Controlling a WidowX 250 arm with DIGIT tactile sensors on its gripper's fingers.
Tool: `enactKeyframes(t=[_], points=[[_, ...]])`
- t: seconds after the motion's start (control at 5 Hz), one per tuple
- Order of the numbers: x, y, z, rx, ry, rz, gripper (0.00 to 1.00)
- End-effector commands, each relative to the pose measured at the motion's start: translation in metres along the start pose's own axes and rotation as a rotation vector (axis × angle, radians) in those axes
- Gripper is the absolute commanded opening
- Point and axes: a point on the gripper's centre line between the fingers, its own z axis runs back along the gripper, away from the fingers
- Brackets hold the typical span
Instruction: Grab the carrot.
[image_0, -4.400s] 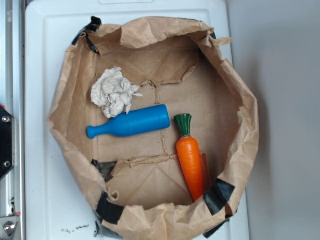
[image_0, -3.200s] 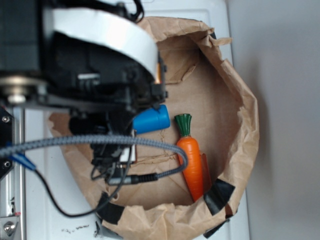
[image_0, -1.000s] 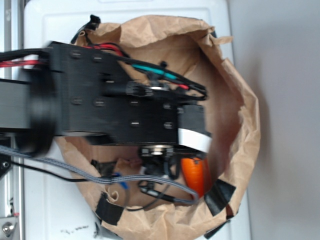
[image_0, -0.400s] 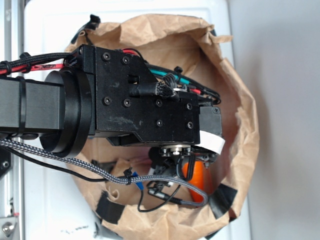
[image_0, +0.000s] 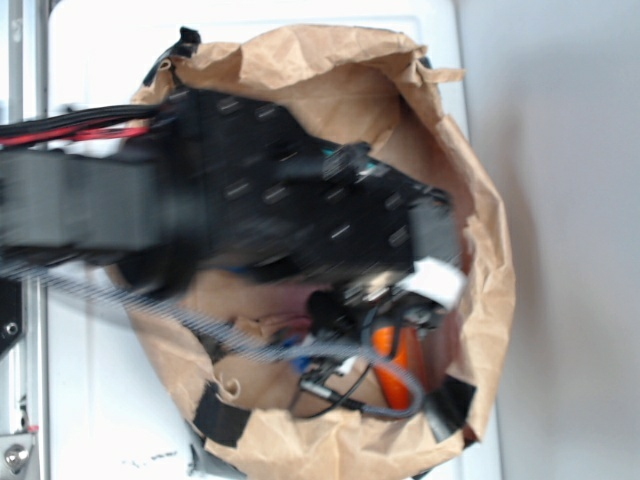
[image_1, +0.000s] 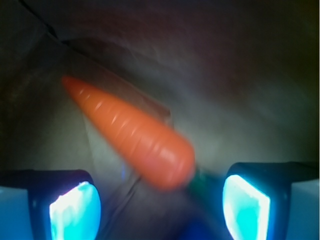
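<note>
The carrot (image_1: 132, 135) was seen lying slantwise on the floor of the crumpled brown paper bag (image_0: 480, 260), its thick end nearest the end effector (image_1: 160, 205) and its point turned away. In the exterior view only a bit of orange was seen, low on the right of the bag. The black arm (image_0: 230, 205) was stretched in from the left, blurred, above the bag on the white worktop (image_0: 100, 400). The fingers (image_1: 75, 210) were spread wide, with nothing held between them. No writing could be read.
</note>
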Motion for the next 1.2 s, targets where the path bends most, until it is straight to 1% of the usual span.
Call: enactKeyframes(t=[0.0,0.2,0.4,0.6,0.8,1.0], points=[[0.029,0.017,0.013,0.042,-0.107,-0.113,1.00],[0.032,0.020,0.009,0.019,-0.116,-0.129,1.00],[0.020,0.005,0.012,-0.043,-0.127,-0.201,1.00],[0.023,-0.003,0.009,-0.080,-0.123,-0.222,1.00],[0.028,-0.016,-0.006,-0.057,-0.110,-0.229,1.00],[0.025,-0.015,-0.030,-0.008,-0.085,-0.200,0.00]])
